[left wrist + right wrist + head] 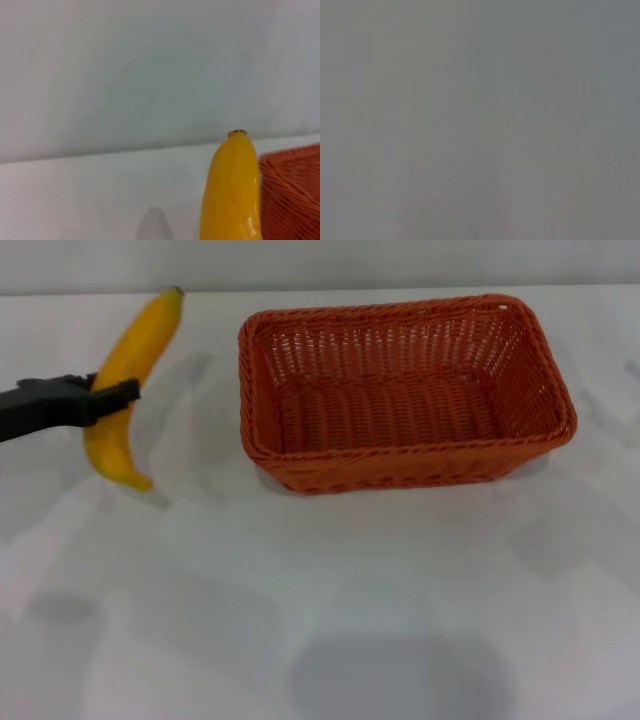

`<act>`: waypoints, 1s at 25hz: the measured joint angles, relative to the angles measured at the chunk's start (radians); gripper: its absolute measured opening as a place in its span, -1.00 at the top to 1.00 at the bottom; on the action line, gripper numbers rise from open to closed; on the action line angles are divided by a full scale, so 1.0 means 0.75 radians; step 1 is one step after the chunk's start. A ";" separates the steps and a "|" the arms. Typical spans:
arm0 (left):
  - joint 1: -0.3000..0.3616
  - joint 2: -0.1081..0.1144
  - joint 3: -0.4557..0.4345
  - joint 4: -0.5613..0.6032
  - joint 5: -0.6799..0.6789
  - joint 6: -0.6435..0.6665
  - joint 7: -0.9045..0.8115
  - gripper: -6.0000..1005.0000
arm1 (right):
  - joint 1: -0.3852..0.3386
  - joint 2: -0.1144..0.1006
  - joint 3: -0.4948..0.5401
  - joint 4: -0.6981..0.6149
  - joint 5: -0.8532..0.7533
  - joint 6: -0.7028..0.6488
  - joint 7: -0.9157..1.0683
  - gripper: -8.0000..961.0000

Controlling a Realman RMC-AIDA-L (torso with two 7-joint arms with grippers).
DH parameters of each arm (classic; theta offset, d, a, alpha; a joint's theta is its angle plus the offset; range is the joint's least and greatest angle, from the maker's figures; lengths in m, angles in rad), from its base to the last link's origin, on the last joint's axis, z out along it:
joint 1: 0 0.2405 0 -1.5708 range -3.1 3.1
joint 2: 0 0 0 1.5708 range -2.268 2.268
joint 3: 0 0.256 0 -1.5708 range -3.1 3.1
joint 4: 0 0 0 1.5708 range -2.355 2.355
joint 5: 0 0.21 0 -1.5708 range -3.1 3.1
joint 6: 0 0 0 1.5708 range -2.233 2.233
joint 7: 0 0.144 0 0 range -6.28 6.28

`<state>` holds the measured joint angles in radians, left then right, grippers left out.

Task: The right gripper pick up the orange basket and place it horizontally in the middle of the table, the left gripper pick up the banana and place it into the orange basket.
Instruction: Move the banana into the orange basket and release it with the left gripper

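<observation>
The orange basket (405, 390) stands lengthwise across the middle-back of the white table (320, 590), empty inside. To its left, my left gripper (112, 400) reaches in from the left edge, its black fingers shut on the yellow banana (128, 370), which hangs lifted above the table with its dark tip pointing to the far side. In the left wrist view the banana (231, 190) rises close up beside a corner of the basket (295, 190). The right gripper is out of view; its wrist view shows only a blank grey surface.
The banana's shadow falls on the table between it and the basket. A pale wall runs behind the table's far edge (320, 290).
</observation>
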<state>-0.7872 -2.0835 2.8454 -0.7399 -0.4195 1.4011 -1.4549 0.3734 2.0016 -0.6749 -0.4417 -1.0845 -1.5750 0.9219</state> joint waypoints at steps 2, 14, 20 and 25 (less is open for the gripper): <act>0.008 0.000 0.000 -0.013 -0.027 0.000 0.005 0.03 | 0.001 0.000 0.000 0.000 0.000 0.001 0.000 -0.79; -0.125 0.002 0.000 0.093 -0.203 0.186 0.088 0.02 | 0.003 0.004 -0.012 0.000 -0.001 0.023 0.000 -0.79; -0.201 0.005 0.000 0.228 -0.205 0.183 0.164 0.02 | -0.006 0.007 -0.011 0.005 -0.001 0.024 -0.002 -0.79; -0.236 0.006 0.000 0.328 -0.213 0.144 0.231 0.03 | -0.001 0.007 -0.003 0.034 0.000 0.024 -0.014 -0.79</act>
<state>-0.9643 -2.0794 2.8454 -0.4942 -0.5796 1.5092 -1.2816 0.3724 2.0070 -0.6772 -0.4164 -1.0847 -1.5571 0.9116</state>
